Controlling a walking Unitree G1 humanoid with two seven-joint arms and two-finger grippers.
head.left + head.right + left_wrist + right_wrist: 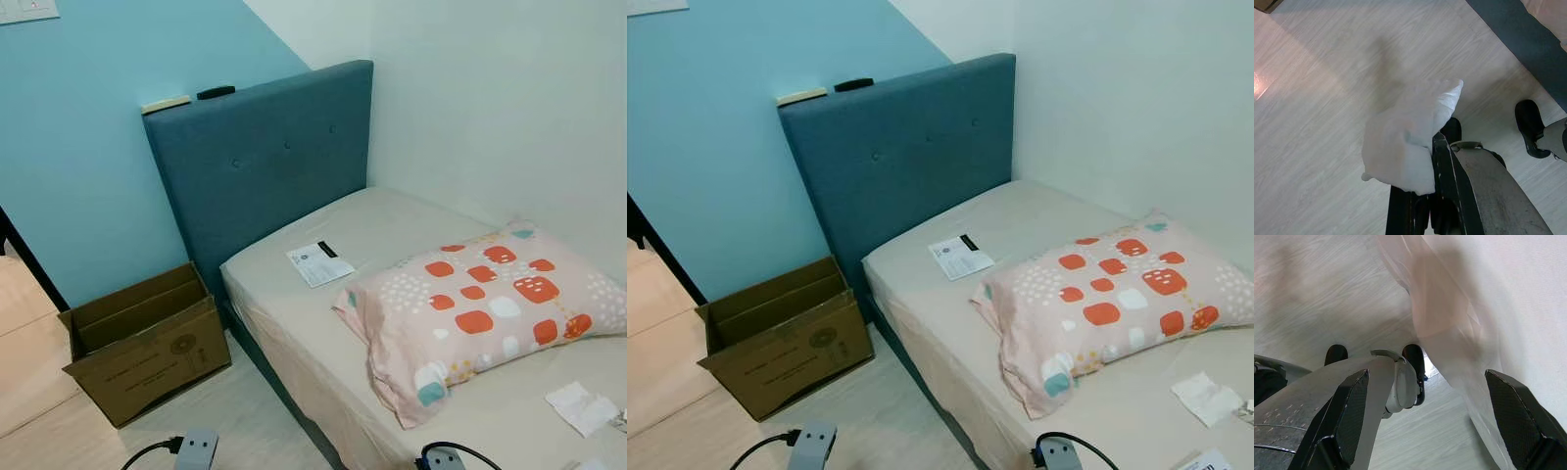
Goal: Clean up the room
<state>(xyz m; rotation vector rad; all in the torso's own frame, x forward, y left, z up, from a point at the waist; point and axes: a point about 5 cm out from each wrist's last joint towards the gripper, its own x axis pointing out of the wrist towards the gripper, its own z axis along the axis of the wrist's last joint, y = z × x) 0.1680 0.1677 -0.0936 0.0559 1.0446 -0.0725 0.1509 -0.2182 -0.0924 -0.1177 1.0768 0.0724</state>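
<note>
A crumpled white tissue [1405,137] sits pinched in the left gripper [1422,196] above the pale wood floor [1312,122].

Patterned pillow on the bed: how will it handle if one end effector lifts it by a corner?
The pink pillow with orange and white patches looks soft and plump, so it will probably sag and fold. Its loose cover edge may pull away first. Likely light for its bulk.

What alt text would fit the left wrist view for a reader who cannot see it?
The left end effector is shut on a crumpled white tissue, held above a pale wood floor. The robot's black foot stands beside the bed's dark blue base.
</note>
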